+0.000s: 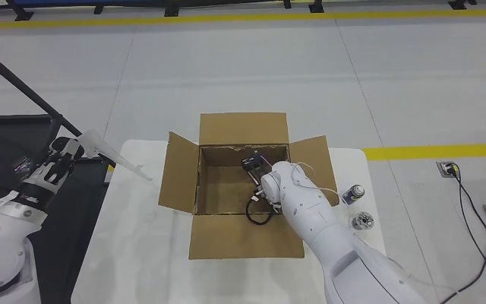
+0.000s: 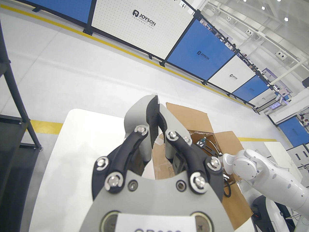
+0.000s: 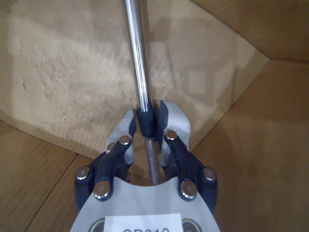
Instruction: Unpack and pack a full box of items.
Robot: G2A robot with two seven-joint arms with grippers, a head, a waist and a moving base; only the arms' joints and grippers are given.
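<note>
Slippage looks the likeliest fault: the right gripper, low inside the brown corrugated cardboard box, has its jaws narrowed onto a short black sleeve around a slim, mirror-polished steel rod. That smooth, round shaft could twist in the pads if its long free end, close to the scuffed inner wall, catches cardboard or a flap on the way out. The left gripper hangs off the white table's left edge, well apart from the box, jaws nearly together on nothing.
</note>
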